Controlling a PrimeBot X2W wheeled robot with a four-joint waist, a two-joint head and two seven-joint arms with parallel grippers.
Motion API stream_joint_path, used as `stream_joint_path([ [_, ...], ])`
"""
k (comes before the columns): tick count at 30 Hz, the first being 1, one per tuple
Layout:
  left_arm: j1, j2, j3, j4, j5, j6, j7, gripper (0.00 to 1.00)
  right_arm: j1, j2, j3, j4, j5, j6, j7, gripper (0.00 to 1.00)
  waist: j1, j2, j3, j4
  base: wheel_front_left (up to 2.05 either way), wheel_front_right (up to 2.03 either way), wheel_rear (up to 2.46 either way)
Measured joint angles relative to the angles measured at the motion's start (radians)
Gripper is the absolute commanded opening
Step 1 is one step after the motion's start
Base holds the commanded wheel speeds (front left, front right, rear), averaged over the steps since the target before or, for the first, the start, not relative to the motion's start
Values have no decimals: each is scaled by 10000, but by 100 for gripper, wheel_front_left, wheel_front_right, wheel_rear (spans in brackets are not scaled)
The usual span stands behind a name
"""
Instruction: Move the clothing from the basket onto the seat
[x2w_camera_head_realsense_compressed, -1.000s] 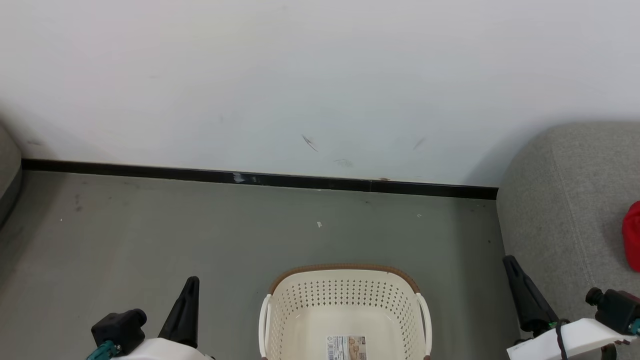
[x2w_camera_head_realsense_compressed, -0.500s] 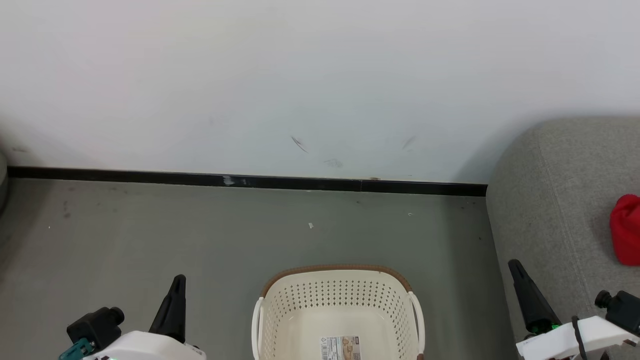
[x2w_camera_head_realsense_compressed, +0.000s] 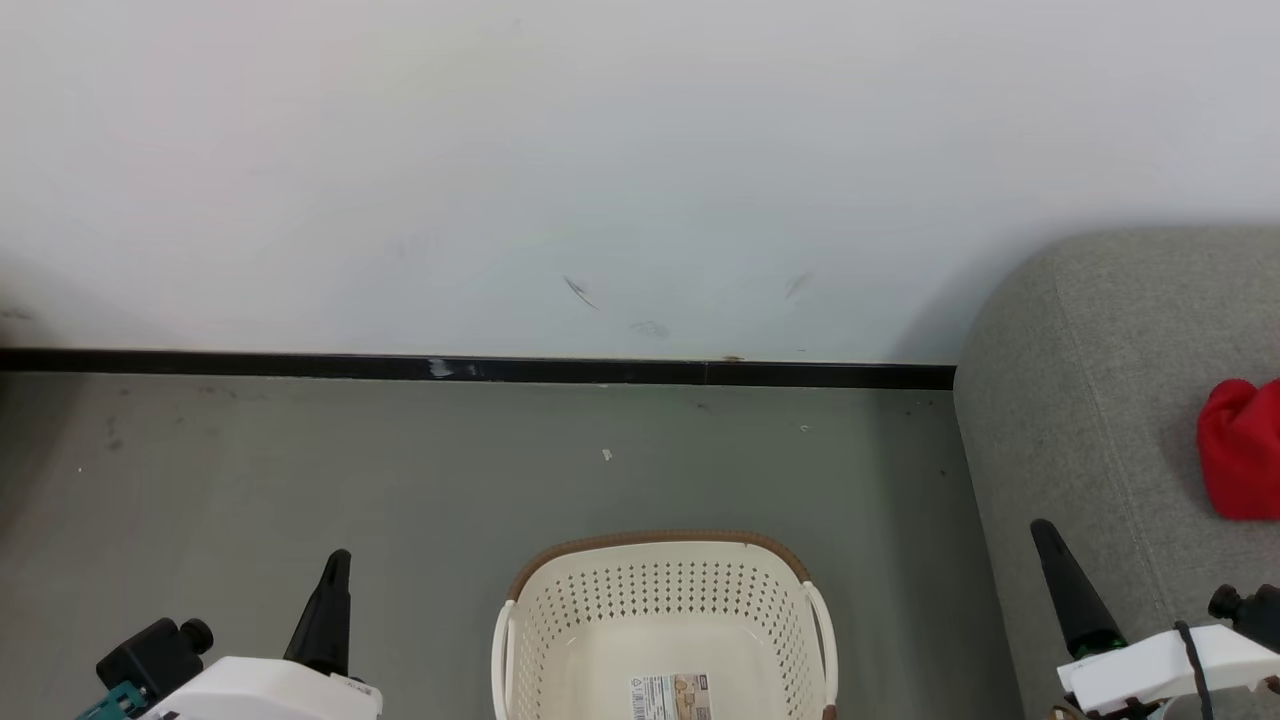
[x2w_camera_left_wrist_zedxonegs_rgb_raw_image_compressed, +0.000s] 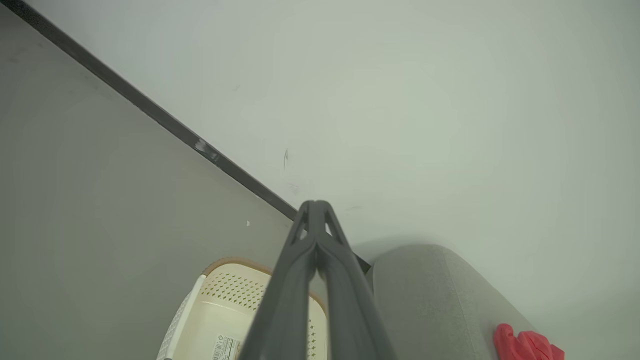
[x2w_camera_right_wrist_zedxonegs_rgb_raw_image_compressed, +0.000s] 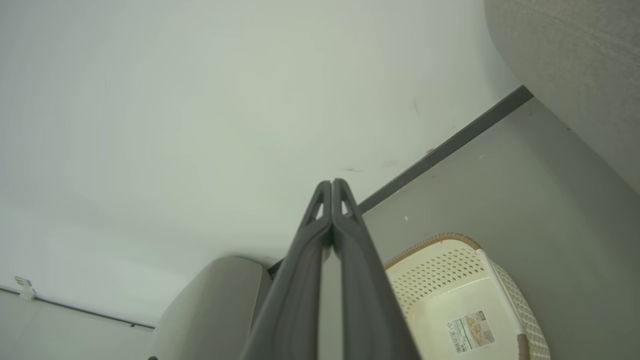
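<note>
The cream perforated basket (x2w_camera_head_realsense_compressed: 660, 620) with a brown rim sits on the floor at the bottom centre; its inside shows a paper label and no fabric. It also shows as the basket (x2w_camera_left_wrist_zedxonegs_rgb_raw_image_compressed: 220, 320) and the basket (x2w_camera_right_wrist_zedxonegs_rgb_raw_image_compressed: 460, 295) in the wrist views. Red clothing (x2w_camera_head_realsense_compressed: 1240, 450) lies on the grey seat (x2w_camera_head_realsense_compressed: 1100, 400) at the right edge, also seen as clothing (x2w_camera_left_wrist_zedxonegs_rgb_raw_image_compressed: 525, 345) on the seat (x2w_camera_left_wrist_zedxonegs_rgb_raw_image_compressed: 430, 295). My left gripper (x2w_camera_head_realsense_compressed: 338, 560) is shut and holds nothing, left of the basket. My right gripper (x2w_camera_head_realsense_compressed: 1042, 530) is shut and holds nothing, in front of the seat's corner.
A white wall (x2w_camera_head_realsense_compressed: 600, 170) with a black skirting strip (x2w_camera_head_realsense_compressed: 480, 368) runs across behind the grey floor (x2w_camera_head_realsense_compressed: 300, 470). A second pale grey upholstered piece (x2w_camera_right_wrist_zedxonegs_rgb_raw_image_compressed: 215, 305) shows in the right wrist view.
The whole head picture has shifted left, so the camera has turned right: more of the seat and clothing shows. Both grippers stay shut.
</note>
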Motion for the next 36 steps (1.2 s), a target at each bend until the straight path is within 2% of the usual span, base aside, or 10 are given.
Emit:
stream_joint_path([
  [13, -5, -104, 564, 128, -1597, -293, 439, 0, -375, 46, -251, 364, 1801, 0, 418, 0, -52, 0, 45, -194, 0, 0, 0],
  [36, -47, -337, 1501, 359, -4172, -894, 1170, 0, -778, 169, -625, 943, 4753, 0, 1101, 0, -61, 0, 62, -510, 0, 0, 0],
])
